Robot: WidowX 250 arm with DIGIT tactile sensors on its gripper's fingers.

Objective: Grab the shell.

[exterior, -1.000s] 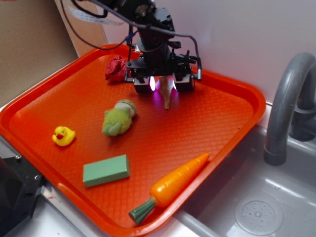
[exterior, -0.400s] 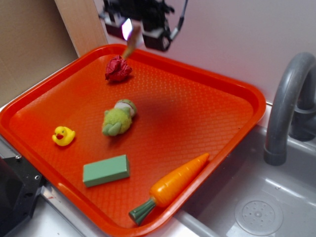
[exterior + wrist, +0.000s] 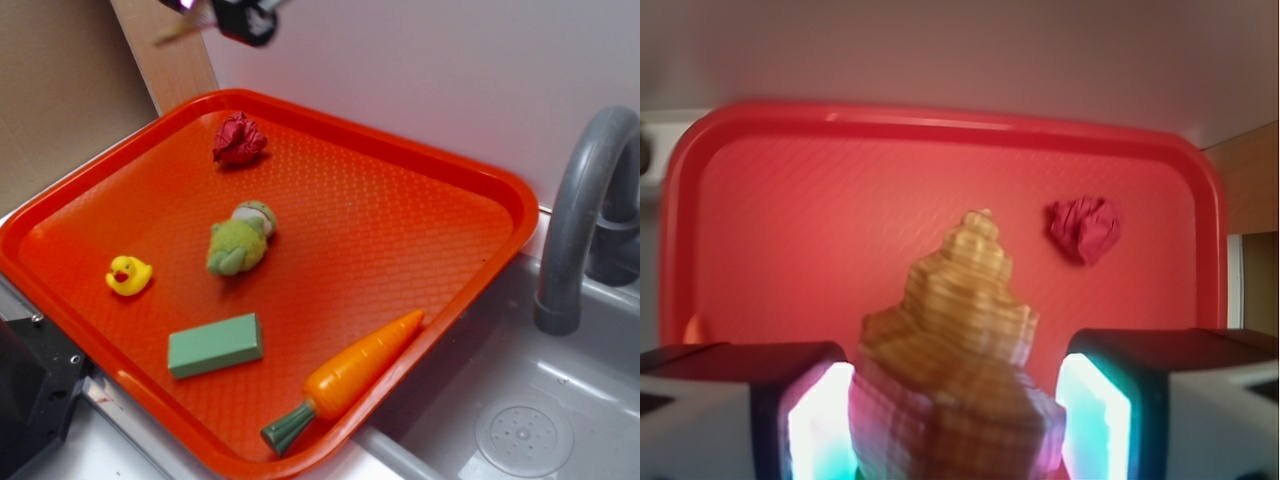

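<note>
Gripper rising higher, nearly leaving exterior view, fingers clamping shell; its long axis seemingly pointing outward toward tray.

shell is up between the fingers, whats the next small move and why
Probably just hold the grip and stop lifting. The wrist view shows the shell clamped between the fingers, high above the tray, and the gripper is already leaving the top of the exterior view.

We see our gripper at 11 o'clock, raised high, fingers clamped on the shell.
</note>
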